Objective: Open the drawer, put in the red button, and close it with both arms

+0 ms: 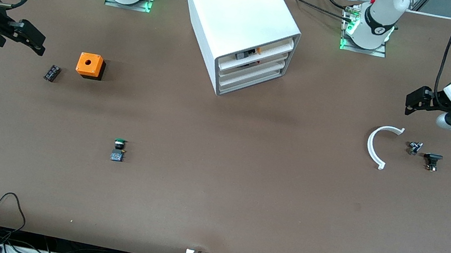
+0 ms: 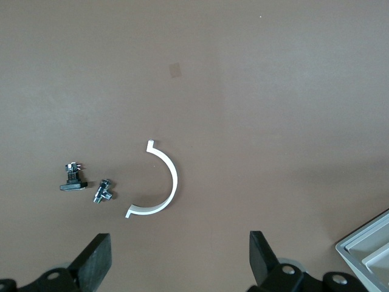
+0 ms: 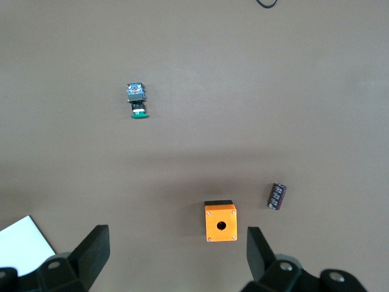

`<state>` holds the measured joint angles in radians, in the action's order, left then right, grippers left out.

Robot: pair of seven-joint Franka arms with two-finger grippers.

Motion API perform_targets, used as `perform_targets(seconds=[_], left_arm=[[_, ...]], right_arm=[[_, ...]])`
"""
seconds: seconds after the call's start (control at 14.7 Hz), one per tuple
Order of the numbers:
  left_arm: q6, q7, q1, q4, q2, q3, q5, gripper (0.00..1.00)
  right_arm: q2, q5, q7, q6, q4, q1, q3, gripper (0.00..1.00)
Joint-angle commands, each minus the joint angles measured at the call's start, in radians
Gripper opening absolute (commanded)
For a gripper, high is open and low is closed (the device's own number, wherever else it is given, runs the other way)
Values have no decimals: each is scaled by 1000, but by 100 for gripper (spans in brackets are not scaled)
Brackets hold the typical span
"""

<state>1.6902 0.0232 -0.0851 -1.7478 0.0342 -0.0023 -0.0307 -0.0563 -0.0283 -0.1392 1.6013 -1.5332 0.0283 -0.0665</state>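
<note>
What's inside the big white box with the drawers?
The white cabinet holds stacked tray drawers. In the top tier an orange-and-black part peeks out. The drawer just below it is shut, like the lower ones, so whatever lies inside them is hidden.

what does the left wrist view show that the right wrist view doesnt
Only the left wrist view: a white curved clip, two small metal-and-black parts beside it, and the open left gripper.

Only the right wrist view: a green-capped button, an orange box with a hole, a small dark ribbed part, and the open right gripper.

Both: the brown table and a corner of the white cabinet, and neither shows a red button.
</note>
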Motion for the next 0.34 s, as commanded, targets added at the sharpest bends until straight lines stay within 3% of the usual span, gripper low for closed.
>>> perform_targets(seconds=[0.0, 0.27], left_arm=[[-20, 12, 2, 16, 3, -1, -8, 100], [-23, 14, 1, 16, 3, -2, -8, 100]], right_arm=[[7, 4, 9, -20, 19, -7, -3, 100], [7, 10, 9, -20, 19, -8, 2, 100]])
